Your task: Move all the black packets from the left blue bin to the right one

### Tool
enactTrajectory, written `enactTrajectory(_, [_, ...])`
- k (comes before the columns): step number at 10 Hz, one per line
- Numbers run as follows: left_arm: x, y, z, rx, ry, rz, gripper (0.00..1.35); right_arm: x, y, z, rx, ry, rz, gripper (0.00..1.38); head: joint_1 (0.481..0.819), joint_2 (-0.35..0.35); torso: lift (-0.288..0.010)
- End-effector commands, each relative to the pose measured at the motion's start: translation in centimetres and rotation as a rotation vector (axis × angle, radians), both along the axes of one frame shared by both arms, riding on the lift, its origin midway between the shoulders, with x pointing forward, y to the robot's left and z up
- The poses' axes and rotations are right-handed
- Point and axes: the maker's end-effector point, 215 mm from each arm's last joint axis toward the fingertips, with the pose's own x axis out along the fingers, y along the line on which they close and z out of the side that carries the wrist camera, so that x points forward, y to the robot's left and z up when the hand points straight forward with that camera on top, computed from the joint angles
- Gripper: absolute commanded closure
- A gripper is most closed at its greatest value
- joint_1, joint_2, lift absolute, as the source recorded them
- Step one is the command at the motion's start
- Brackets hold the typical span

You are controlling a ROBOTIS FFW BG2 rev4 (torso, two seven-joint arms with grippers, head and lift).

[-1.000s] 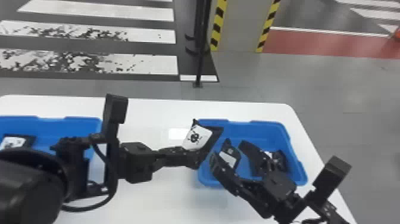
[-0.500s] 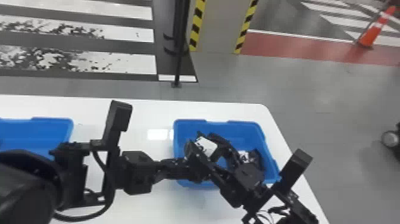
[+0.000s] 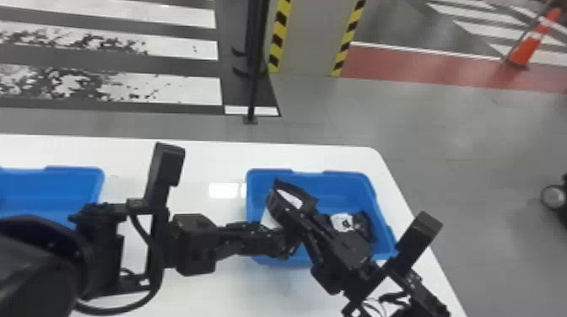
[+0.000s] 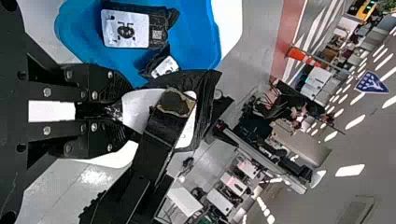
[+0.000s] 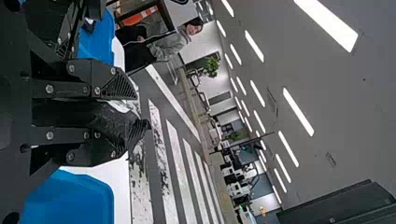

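Left gripper [image 3: 265, 231]'s clamped on a packet [image 3: 290, 198] over the right bin [image 3: 346, 183]'s left edge; right gripper [image 3: 287, 203]'s there too, can't tell its grip.

Orange cone [image 3: 524, 51] by red flr strip [image 3: 422, 67], blk pole [image 3: 253, 95] beyond wht tbl [image 3: 303, 157]

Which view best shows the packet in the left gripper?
Left wrist view: the packet shows its white face and black edge, partly behind the right gripper. Head view: white patches. Right wrist view: dark wrinkled side.

A lab-like hall: crosswalk stripes [image 3: 177, 46] (indoors), traffic cone [image 3: 526, 49], desks [image 4: 185, 199].
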Motion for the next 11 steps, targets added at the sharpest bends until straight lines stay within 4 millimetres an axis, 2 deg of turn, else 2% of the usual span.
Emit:
enactTrajectory(1, [0.2, 0.7, -0.2, -0.019, 0.012, 0.022, 0.48, 0.4, -0.2, 0.2, 0.001, -0.007, -0.005, 1.28, 0.695, -0.247, -0.144])
enactTrajectory(2, [0.4, 1.6, -0.6, -0.021, 0.025, 0.046, 0.39, 1.0, -0.8, 0.8, -0.011, -0.023, -0.013, 1.28, 0.695, -0.245, -0.144])
enactTrajectory(4, [1.1, 4.3, -1.5, -0.027, 0.044, 0.112, 0.38, 2.7, -1.9, 0.8, -0.032, -0.037, -0.038, 1.28, 0.695, -0.229, -0.144])
enactTrajectory(6, [0.8, 7.9, -2.7, -0.014, 0.069, 0.196, 0.38, 5.6, -3.5, -1.1, -0.09, -0.029, -0.058, 1.28, 0.695, -0.204, -0.144])
enactTrajectory(8, [-0.5, 11.8, -4.2, 0.012, 0.109, 0.283, 0.38, 9.1, -6.5, -3.4, -0.171, -0.012, -0.102, 1.26, 0.695, -0.168, -0.144])
enactTrajectory(10, [-0.7, 15.0, -4.8, 0.038, 0.117, 0.355, 0.38, 11.4, -9.0, -5.4, -0.239, 0.011, -0.14, 1.0, 0.695, -0.15, -0.144])
enactTrajectory(11, [-0.4, 16.7, -4.9, 0.056, 0.111, 0.391, 0.38, 12.0, -11.2, -6.0, -0.268, 0.022, -0.188, 0.82, 0.695, -0.146, -0.144])
